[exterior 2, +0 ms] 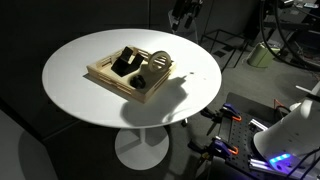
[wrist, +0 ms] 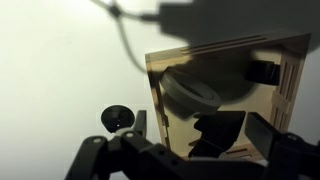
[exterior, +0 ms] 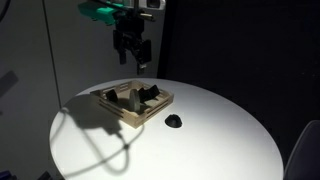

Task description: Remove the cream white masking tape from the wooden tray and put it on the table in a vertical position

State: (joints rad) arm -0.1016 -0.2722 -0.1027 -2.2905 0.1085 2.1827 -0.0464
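Note:
The cream white masking tape point(wrist: 200, 90) stands on its edge in the wooden tray point(wrist: 290, 80), in shadow in the wrist view. In both exterior views the tray point(exterior: 135, 112) point(exterior 2: 105, 75) sits on the round white table point(exterior: 200, 145) point(exterior 2: 80, 100), and the tape shows as a pale ring point(exterior: 113, 97) point(exterior 2: 157, 62) inside the tray. My gripper point(exterior: 132, 52) point(wrist: 205, 135) hangs open and empty well above the tray, over the tape. It touches nothing.
A small black lump point(exterior: 174, 121) point(wrist: 118, 118) lies on the table beside the tray. Dark objects point(exterior: 150, 95) point(exterior 2: 125, 62) lie in the tray with the tape. Chairs and equipment point(exterior 2: 270, 130) stand around the table. A cable's shadow crosses the tabletop.

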